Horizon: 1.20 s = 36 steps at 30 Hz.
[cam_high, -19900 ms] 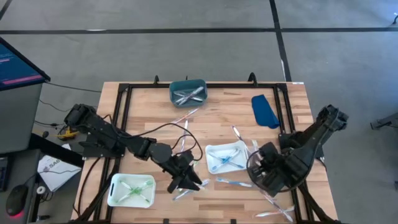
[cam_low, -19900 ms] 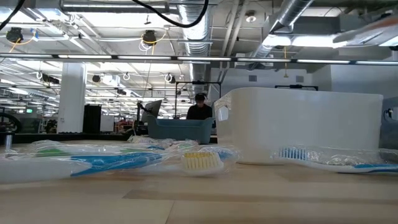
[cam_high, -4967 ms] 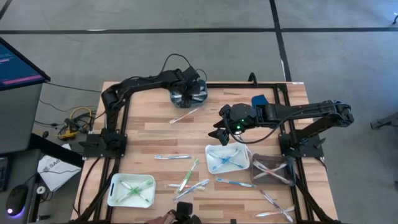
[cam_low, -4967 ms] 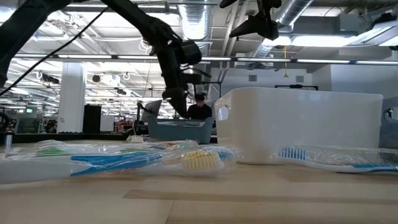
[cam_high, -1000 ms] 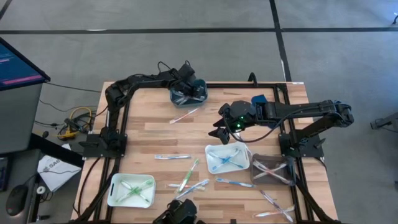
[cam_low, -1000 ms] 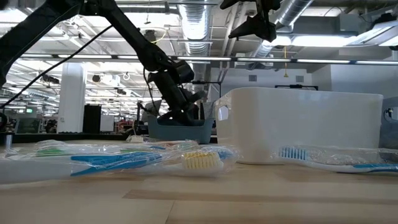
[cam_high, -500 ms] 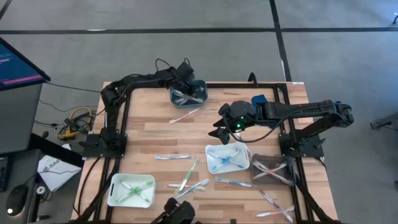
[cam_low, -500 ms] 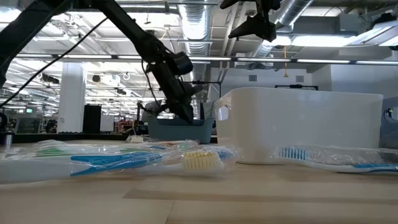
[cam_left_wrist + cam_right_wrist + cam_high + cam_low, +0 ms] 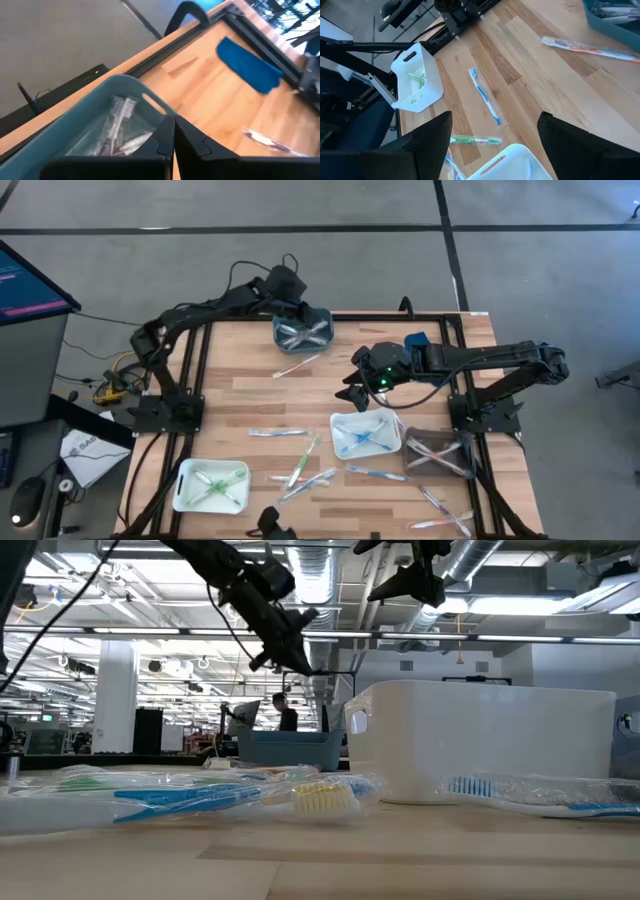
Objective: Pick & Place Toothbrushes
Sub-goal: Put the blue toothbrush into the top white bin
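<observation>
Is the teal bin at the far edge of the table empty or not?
Not empty. The teal bin holds wrapped toothbrushes; bristles show inside.

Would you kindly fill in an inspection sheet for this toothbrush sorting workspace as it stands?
Surface: wooden table in a black frame.
Job's things: wrapped toothbrushes loose on the wood; others lie in the teal bin, white bin, second white bin and clear bin.
Clutter: blue cloth near the far right corner.
Grippers: left end effector shut, empty, raised beside the teal bin; right end effector open, empty, raised above mid-table.
Cables: black leads along the left arm; yellow cable on the floor.
Surroundings: monitor at left; a person far behind.
</observation>
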Available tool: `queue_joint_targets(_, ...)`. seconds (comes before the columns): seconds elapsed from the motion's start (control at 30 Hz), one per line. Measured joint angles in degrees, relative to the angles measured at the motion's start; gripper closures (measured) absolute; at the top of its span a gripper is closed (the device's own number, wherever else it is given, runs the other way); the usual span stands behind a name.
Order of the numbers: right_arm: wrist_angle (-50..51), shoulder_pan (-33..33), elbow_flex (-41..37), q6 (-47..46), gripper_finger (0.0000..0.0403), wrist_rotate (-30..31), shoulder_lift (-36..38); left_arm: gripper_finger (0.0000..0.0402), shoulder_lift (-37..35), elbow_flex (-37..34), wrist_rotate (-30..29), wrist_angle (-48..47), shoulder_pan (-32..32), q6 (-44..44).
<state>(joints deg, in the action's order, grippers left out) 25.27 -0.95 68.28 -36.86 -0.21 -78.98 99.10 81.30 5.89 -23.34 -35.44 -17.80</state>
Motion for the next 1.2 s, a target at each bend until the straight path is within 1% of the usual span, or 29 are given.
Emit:
queue_joint_targets(0.2,-0.04,0.0,-0.01,-1.53,0.0117,0.05,0.0,0.0402,-5.75,-5.52,0.05,0.51,2.73,0.0)
queue_joint_targets(0.3,-0.04,0.0,-0.01,-2.26,0.0117,0.07,0.0,0.0402,-8.75,-9.09,1.43,0.76,4.96,-0.03)
queue_joint_targets(0.47,-0.04,-0.78,-0.01,-5.12,0.0117,0.07,0.0,0.0402,-14.86,-15.61,2.69,1.23,9.84,-0.04)
queue_joint_targets(0.63,-0.06,-2.4,0.0,-5.25,0.0117,-1.15,0.0,0.0402,-21.48,-21.55,2.74,3.16,15.66,-0.9)
queue_joint_targets(0.77,-0.22,-3.58,-0.01,-6.33,0.0117,-3.22,0.0,0.0402,-26.29,-25.55,2.63,6.54,20.29,-3.81)
queue_joint_targets(0.97,-0.17,-6.74,-0.01,-8.71,0.0117,-5.08,0.0,0.0402,-31.08,-30.2,-1.69,11.86,27.03,-10.8)
queue_joint_targets(1.03,-0.17,-8.24,-0.01,-8.75,0.0117,-6.45,0.0,0.0402,-31.6,-31.07,-2.9,14.11,28.82,-13.03)
queue_joint_targets(1.2,-0.02,-13.05,-0.01,-8.88,0.0117,-10.46,0.0,0.0401,-31.68,-32.78,-3.59,16.74,31.92,-17.45)
